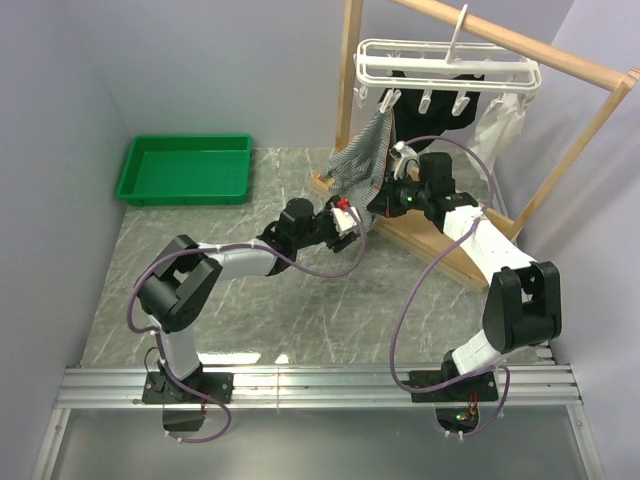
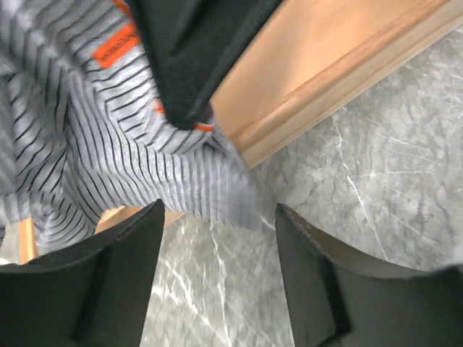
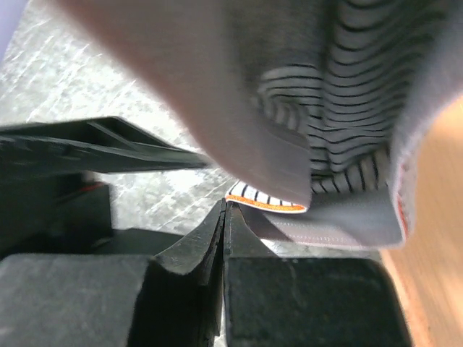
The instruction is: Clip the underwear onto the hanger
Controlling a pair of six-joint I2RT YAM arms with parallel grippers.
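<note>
Your left gripper point(image 2: 217, 211) stood wide and empty below the underwear point(image 1: 362, 160), your right gripper point(image 3: 225, 206) sat closed tight at its hem, and at twelve o'clock the hanger point(image 1: 445, 62) seemed to clip one corner, which a downward tug could have freed.

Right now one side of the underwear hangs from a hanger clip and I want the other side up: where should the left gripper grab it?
Probably the loose lower hem of the underwear, hanging in folds just ahead of the open left gripper. Come straight in from that side, jaws across the edge; the wooden rack base lies close behind it.
</note>
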